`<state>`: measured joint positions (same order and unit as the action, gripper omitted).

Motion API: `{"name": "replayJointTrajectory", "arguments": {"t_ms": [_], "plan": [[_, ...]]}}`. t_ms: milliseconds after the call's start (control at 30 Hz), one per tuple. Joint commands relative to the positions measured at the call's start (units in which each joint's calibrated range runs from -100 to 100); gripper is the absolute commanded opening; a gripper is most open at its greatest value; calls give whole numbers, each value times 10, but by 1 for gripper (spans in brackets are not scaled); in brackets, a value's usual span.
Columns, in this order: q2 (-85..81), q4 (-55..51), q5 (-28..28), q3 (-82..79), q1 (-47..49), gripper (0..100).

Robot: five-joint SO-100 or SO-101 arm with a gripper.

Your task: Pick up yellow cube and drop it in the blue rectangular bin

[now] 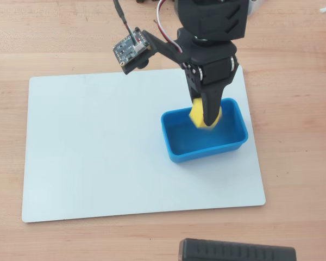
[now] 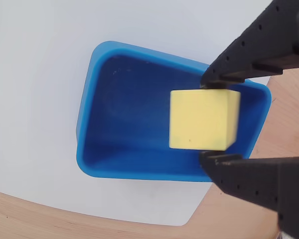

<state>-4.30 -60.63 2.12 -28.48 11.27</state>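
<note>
The yellow cube point(image 2: 204, 119) is clamped between the two black fingers of my gripper point(image 2: 209, 122), which is shut on it. It hangs over the open inside of the blue rectangular bin point(image 2: 129, 117), toward the bin's right end in the wrist view. From overhead, the gripper point(image 1: 206, 118) points down over the back part of the bin point(image 1: 204, 147), and the cube point(image 1: 197, 114) shows partly behind a finger. Whether the cube touches the bin floor cannot be told.
The bin stands on a white mat point(image 1: 98, 141) lying on a wooden table point(image 1: 293, 163). A small circuit board with a cable point(image 1: 131, 50) juts from the arm at the left. A black object point(image 1: 236, 251) sits at the front table edge.
</note>
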Motion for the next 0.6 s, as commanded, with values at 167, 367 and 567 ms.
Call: {"name": "replayJointTrajectory", "arguments": {"t_ms": [167,367,567], "plan": [[-46,-6,-15,98,-10,20],[-166,-68,-15,88,-11,16],[-287,-76,-15,-5,-53,0]]}}
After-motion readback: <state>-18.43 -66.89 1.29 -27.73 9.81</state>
